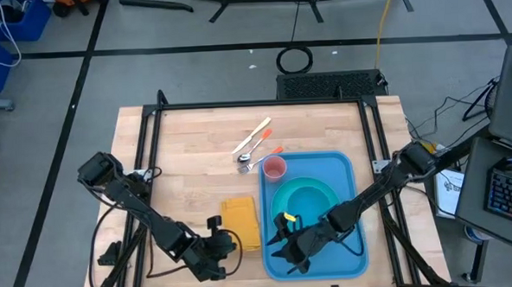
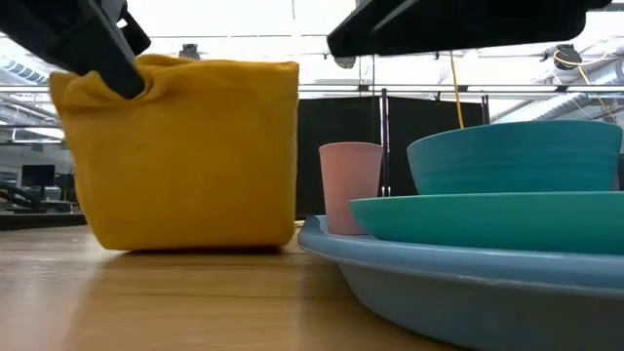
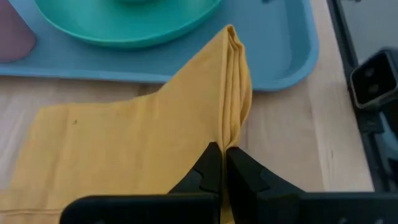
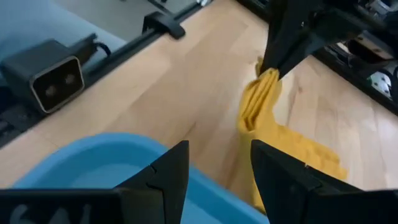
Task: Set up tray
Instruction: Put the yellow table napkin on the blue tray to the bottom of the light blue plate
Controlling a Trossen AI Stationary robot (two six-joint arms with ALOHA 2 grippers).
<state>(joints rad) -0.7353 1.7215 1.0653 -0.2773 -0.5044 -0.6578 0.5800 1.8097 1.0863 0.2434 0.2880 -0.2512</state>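
tray (image 1: pixel 342 170) lies lower right of centre in the high view, on the wooden table (image 1: pixel 195 146). it carries a turquoise plate (image 1: pixel 306 197) with a bowl (image 2: pixel 517 156) on it and a pink cup (image 1: pixel 275 168) at its upper left corner. no writing can be read on anything.

napkin (image 1: pixel 241 220) lies just left of the tray. left gripper (image 3: pixel 222 163) is pinched tight on its edge, lifting a fold; the low view shows the cloth standing up at left. right gripper (image 4: pixel 217 165) hovers over the tray's lower left corner, fingers parted, holding nothing.

only the high view shows the utensils (image 1: pixel 254 143) above the tray; the low view sets the bowl apart from the plate. a black camera block (image 4: pixel 53 78) sits at the table edge in the right wrist view.
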